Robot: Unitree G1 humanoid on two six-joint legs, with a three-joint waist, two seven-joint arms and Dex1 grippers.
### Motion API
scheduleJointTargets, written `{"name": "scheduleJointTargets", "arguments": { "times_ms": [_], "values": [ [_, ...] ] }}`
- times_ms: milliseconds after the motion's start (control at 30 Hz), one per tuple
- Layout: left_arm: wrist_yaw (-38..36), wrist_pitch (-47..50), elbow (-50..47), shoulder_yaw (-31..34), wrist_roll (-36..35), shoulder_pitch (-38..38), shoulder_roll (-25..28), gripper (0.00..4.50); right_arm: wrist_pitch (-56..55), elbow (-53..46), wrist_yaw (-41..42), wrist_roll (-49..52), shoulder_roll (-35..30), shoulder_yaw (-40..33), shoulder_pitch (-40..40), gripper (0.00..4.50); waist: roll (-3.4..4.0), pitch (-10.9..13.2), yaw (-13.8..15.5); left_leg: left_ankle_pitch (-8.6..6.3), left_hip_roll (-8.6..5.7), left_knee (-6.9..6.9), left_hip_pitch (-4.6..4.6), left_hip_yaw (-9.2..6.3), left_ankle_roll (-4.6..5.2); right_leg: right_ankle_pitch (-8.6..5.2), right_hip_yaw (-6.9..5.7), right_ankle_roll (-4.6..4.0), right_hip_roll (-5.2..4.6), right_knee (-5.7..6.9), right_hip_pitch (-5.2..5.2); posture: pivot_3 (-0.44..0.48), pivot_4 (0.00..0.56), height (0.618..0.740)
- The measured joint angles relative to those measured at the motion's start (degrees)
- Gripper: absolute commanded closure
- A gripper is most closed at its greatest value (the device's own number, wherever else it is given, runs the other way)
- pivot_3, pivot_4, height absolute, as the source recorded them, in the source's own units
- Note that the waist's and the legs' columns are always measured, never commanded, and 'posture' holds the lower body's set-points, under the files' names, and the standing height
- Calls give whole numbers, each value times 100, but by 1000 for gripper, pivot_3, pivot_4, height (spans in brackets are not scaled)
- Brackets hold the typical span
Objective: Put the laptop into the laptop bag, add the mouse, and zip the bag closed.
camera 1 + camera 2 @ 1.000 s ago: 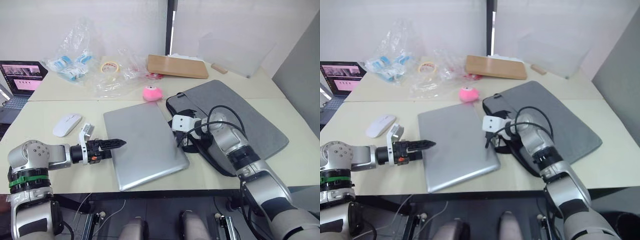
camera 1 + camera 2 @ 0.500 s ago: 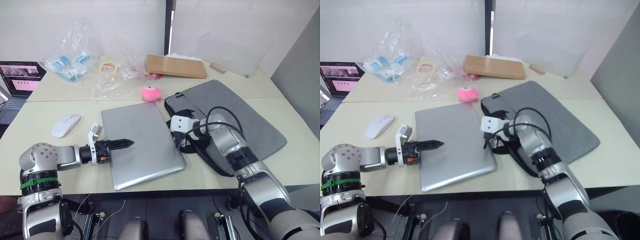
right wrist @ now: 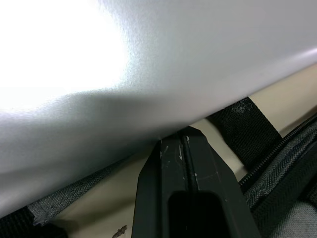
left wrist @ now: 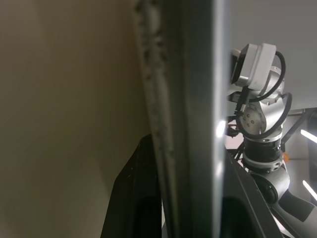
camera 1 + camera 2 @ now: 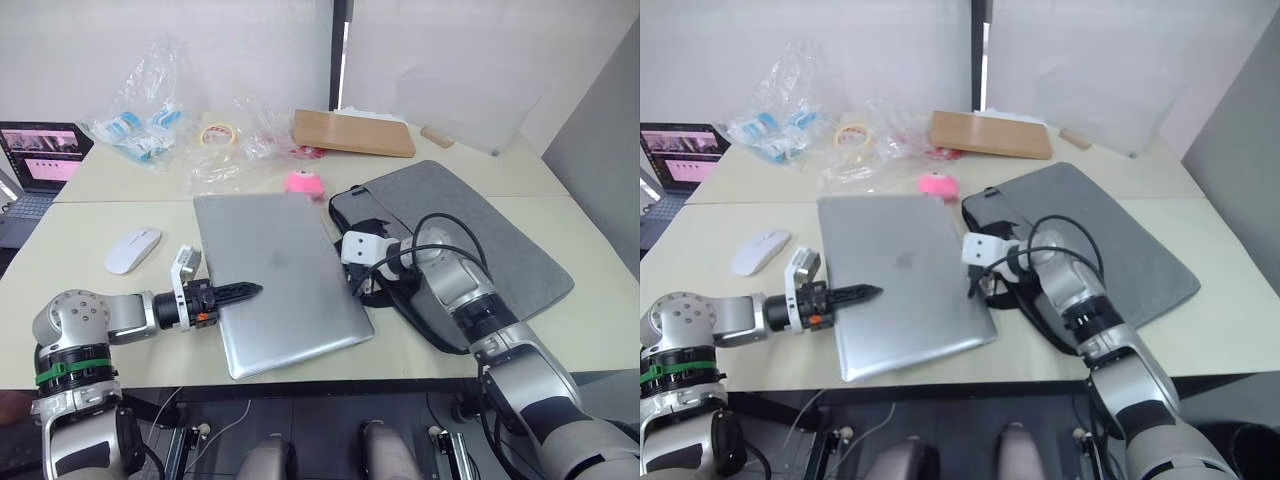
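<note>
**Laptop pinched on its left edge, far end tilted up**

Starting on my left: the mouse sits on the table, untouched, well apart from the bag. Next over, my left gripper is clamped on the laptop's left edge, one finger on top of the lid, the other under it, which the left wrist view shows nicely. The laptop's far end looks tipped up off the table, and it half hides the pink fluffy thing behind it. On the laptop's right edge, my right gripper has its two fingers pressed together with nothing between them, tip tucked under the lid's edge. The laptop bag lies flat just right of that, black handles beside the gripper.
</note>
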Motion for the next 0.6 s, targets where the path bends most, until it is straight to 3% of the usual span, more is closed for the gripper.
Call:
{"name": "scheduleJointTargets", "arguments": {
  "times_ms": [333,500,600],
  "values": [
    [1120,0,-366,400,-1461,703,10,4124,162,-229,159,144,32,-7,60,4500,-1,1,-35,-10,9,-6,-7,-3,-9,-2,2,-2,3,-4,-12,0,150,740],
    [1773,-2,-605,486,-2485,1049,312,4124,553,-455,214,447,105,-132,53,4500,-1,1,-76,-7,12,-3,-55,-3,-14,-1,7,-5,4,5,-65,0,150,740],
    [2185,-129,-736,468,-3265,1377,582,4124,1071,-757,291,798,152,-333,44,3675,-1,1,-83,-4,10,2,-94,-3,-20,1,11,-7,2,16,-109,0,150,740]
  ]
}}
